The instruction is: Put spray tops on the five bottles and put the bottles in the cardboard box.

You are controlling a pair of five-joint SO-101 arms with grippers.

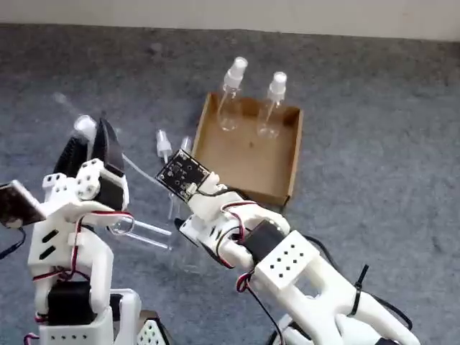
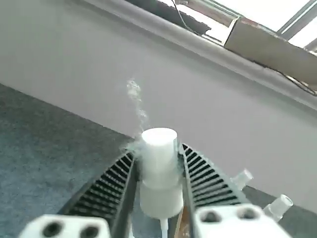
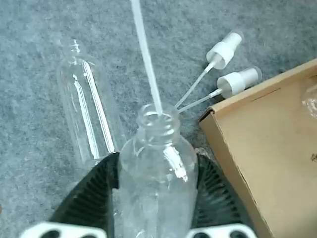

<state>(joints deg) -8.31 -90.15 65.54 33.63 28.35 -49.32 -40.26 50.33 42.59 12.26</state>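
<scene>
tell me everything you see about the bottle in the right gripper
The bottle is clear and plastic-looking, with rounded shoulders and an open threaded neck, no top on it. The right gripper is shut on its body, black ribbed fingers on either side. A thin white dip tube reaches into its mouth.

Cardboard box (image 1: 251,164) near half free — bottles (image 1: 228,108) beyond

Two bottles (image 1: 230,108) stand in the box (image 1: 295,154) (far end), spray tops (image 1: 164,147) beside it.
</scene>
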